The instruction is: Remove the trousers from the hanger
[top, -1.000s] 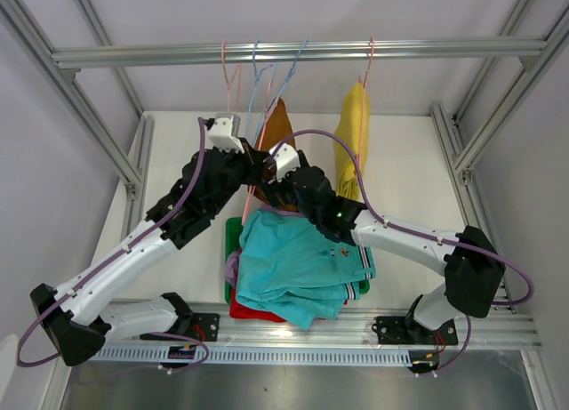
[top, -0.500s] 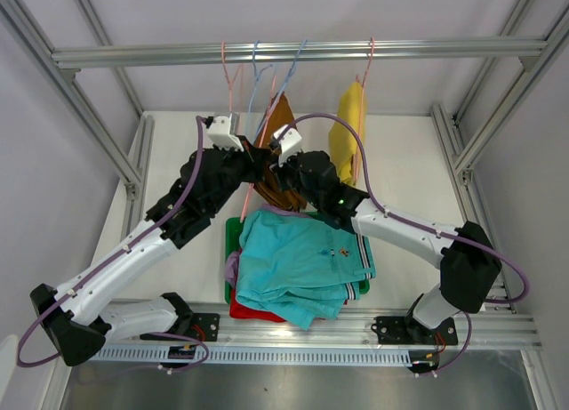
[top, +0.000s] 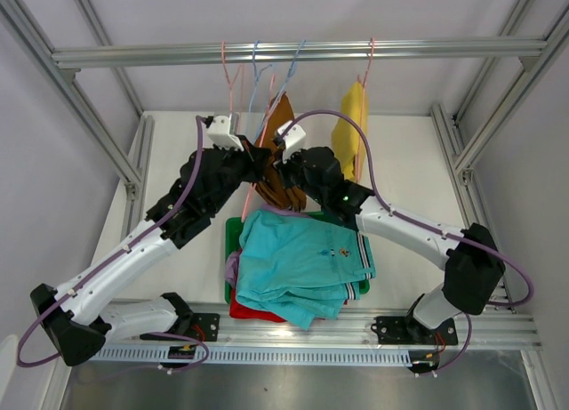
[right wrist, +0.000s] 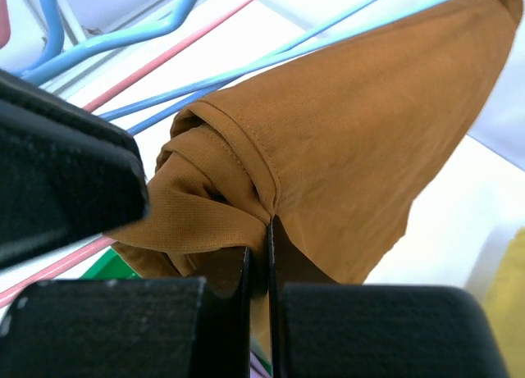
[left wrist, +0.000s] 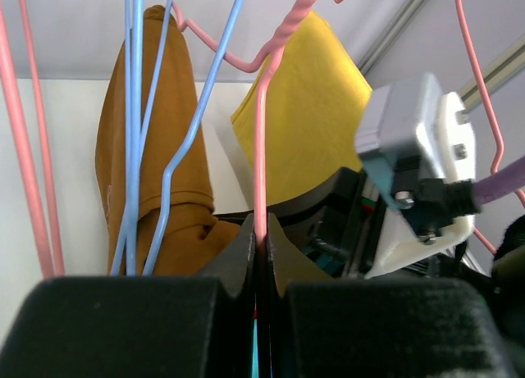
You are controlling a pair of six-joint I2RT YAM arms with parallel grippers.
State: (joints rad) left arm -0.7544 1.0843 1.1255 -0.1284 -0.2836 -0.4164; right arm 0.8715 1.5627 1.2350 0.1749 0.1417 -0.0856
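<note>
Between left gripper (left wrist: 261, 251) fingers, pink hanger (left wrist: 261, 148) wire is clamped tight. Fold of brown trousers (right wrist: 353, 124) is pinched between right gripper (right wrist: 268, 259) fingers, blue hanger (left wrist: 184, 140) wires just beside cloth. Past left gripper, to its right, yellow trousers (left wrist: 308, 124) are hung. Below both grippers, teal trousers (top: 302, 259) are piled on green tray (top: 233, 232).

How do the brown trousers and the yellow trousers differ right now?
The brown trousers are pinched in the shut right gripper; no gripper holds the yellow trousers. Brown hangs bunched among blue and pink hanger wires, one pink wire clamped by the left gripper; yellow hangs apart, to its right in the top view. Only yellow hangs from the rail.
</note>
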